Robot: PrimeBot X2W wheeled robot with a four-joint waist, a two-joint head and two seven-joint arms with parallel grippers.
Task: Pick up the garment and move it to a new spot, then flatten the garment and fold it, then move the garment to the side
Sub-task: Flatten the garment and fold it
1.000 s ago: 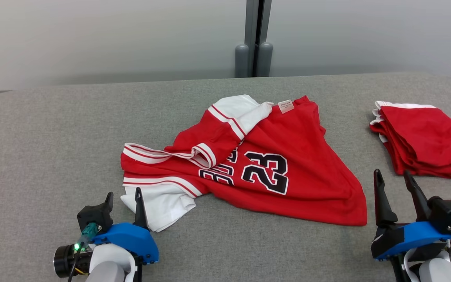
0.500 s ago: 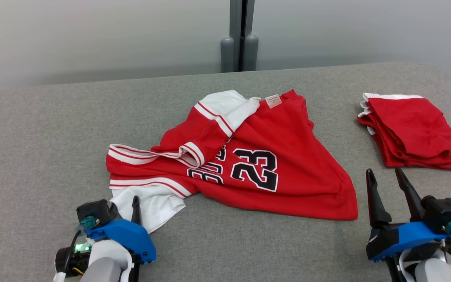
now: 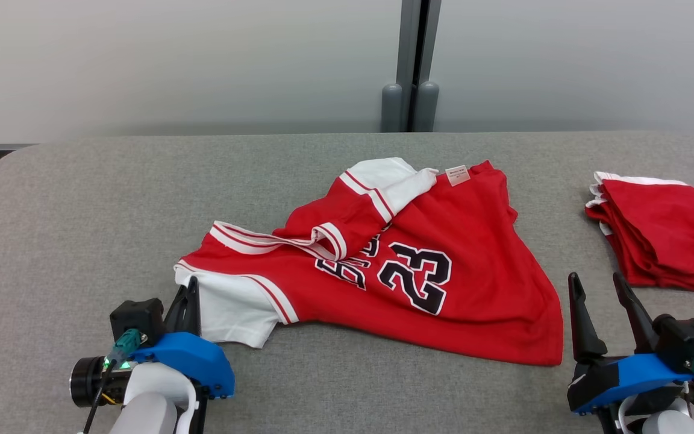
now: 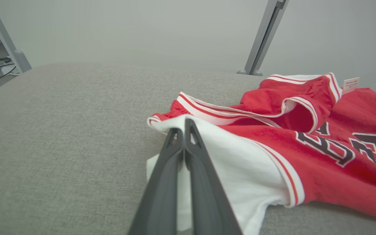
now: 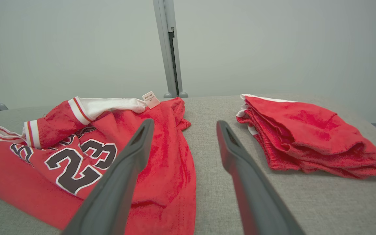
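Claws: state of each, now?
Left claw: shut on the jersey, at its white sleeve.
Right claw: open, holding nothing.

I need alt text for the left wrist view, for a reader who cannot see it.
The left gripper is shut on the white sleeve of a crumpled red jersey lying on a grey cloth-covered surface. A metal post stands behind, against a pale wall.

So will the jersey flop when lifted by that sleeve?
Probably floppy: the jersey lies in soft folds, so it should dangle from the sleeve the left gripper pinches. Likely light: the cloth looks thin.
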